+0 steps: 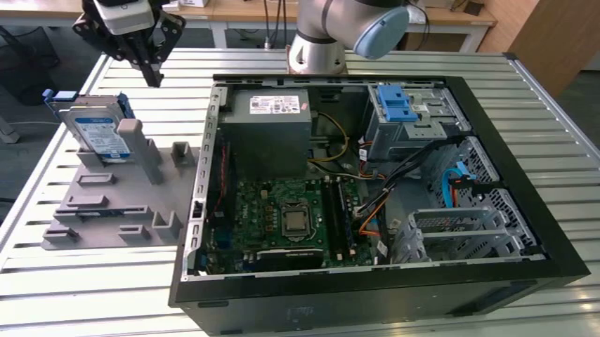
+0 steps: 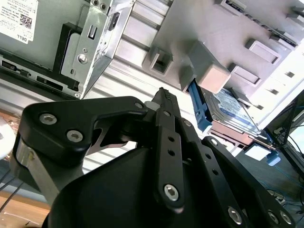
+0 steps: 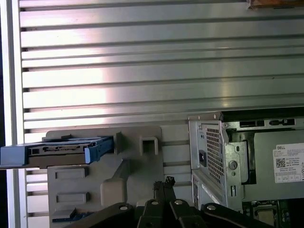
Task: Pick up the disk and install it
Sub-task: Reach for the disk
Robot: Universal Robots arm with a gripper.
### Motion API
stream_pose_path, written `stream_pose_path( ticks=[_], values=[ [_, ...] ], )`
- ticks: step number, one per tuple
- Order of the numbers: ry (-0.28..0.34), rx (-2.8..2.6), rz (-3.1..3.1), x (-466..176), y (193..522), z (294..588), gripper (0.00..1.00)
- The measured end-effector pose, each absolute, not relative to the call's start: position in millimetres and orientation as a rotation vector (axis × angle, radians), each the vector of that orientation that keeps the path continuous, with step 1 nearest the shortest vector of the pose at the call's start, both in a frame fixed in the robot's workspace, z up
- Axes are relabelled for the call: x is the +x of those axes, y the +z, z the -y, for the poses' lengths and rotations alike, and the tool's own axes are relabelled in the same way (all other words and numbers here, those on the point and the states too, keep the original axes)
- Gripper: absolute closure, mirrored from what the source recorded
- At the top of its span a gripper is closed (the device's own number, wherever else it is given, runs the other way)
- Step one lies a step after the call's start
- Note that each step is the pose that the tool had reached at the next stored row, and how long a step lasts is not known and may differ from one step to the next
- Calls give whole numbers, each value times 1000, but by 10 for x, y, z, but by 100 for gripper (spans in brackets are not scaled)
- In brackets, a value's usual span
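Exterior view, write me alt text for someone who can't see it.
The disk stands on edge in a grey holder on a slatted metal table, at the exterior view's left of an open computer case. The gripper hangs in the air near it, shut and empty.

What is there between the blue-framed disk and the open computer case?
In the exterior view, the grey holder that the disk stands in fills that stretch: its upright posts and flat base reach nearly to the computer case.

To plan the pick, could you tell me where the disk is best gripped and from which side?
Probably its upper edge, pinched across the flat faces from straight above: the disk stands upright in the grey holder, whose posts hem its lower half.
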State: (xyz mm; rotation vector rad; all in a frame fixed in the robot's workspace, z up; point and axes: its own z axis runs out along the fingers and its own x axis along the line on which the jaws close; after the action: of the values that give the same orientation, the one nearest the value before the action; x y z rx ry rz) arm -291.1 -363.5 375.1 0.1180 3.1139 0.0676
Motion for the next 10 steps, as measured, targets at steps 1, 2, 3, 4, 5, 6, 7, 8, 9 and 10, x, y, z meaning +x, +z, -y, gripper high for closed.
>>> stream_pose_path(
  ticks=[1, 2, 3, 4, 5, 6, 7, 8, 9, 10],
  values=[
    [68, 118, -3114, -2922, 3750, 3635, 89],
    [68, 118, -3114, -2932, 3749, 3634, 89],
    [68, 118, -3114, -2942, 3748, 3634, 89],
    [68, 118, -3114, -2953, 3746, 3633, 89],
    [68, 118, -3114, -2963, 3745, 3632, 89],
    [68, 118, -3114, -2974, 3743, 3631, 89],
    [68, 118, -3114, -2984, 3742, 3630, 89],
    [68, 118, -3114, -2994, 3741, 3629, 89],
    [68, 118, -3114, -3004, 3739, 3628, 89],
    [68, 118, -3114, -3014, 3737, 3628, 89]
  ],
)
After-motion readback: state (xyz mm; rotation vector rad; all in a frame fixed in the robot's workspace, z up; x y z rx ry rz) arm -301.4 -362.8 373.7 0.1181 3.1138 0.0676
